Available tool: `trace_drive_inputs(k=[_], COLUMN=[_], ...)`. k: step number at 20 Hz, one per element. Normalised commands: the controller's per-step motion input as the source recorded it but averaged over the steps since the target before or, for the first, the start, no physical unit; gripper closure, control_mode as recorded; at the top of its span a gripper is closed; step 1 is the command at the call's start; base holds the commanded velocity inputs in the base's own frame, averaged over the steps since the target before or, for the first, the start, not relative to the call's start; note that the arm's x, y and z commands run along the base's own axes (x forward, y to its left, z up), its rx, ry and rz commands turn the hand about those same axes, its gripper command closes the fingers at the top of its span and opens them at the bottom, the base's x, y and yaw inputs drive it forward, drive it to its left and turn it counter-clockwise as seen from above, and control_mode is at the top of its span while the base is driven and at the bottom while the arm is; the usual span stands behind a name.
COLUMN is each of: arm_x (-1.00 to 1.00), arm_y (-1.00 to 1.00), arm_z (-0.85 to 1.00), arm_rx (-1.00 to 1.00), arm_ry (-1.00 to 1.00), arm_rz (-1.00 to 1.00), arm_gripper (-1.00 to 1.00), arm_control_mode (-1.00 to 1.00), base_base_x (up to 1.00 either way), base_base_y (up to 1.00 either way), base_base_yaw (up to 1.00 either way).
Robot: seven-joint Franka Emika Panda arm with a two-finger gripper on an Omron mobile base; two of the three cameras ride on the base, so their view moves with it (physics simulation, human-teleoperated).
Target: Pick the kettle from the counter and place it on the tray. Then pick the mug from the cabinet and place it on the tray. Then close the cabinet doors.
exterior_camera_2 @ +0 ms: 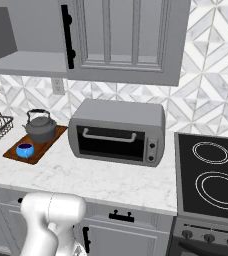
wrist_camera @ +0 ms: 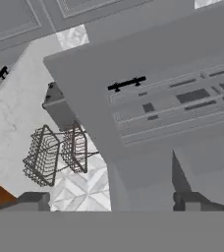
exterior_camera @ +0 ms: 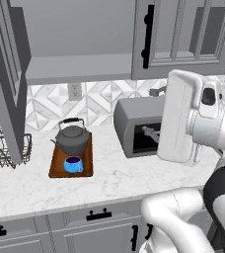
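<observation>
Dark gripper (wrist_camera: pixel 109 202) fingertips spread fully apart, holding nothing, well away from the tall grey panelled cabinet door (wrist_camera: pixel 148 98)'s edge.

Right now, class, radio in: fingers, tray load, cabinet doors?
Fingers open, holding nothing. Dark grey metal kettle and small blue mug both on reddish-brown wooden tray. Left grey cabinet door open, right door shut. Nothing blocking.
</observation>
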Motion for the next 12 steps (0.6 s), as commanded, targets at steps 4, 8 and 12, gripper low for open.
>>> trace_drive_inputs(k=[4, 8, 12], arm_x=[-0.16, -0.38, -0.44], arm_y=[0.90, 0.71, 0.56], arm_z=[0.00, 0.00, 0.00], arm_rx=[-0.42, -0.26, -0.12], arm_ry=[-0.35, -0.06, 0.06], arm_rz=[0.00, 0.00, 0.00], arm_gripper=[-1.00, -1.00, -1.00], arm_control_mode=[-1.00, -1.00, -1.00], base_base_x=[0.00, 0.00, 0.00], base_base_y=[0.00, 0.00, 0.00], base_base_yaw=[0.00, 0.00, 0.00])
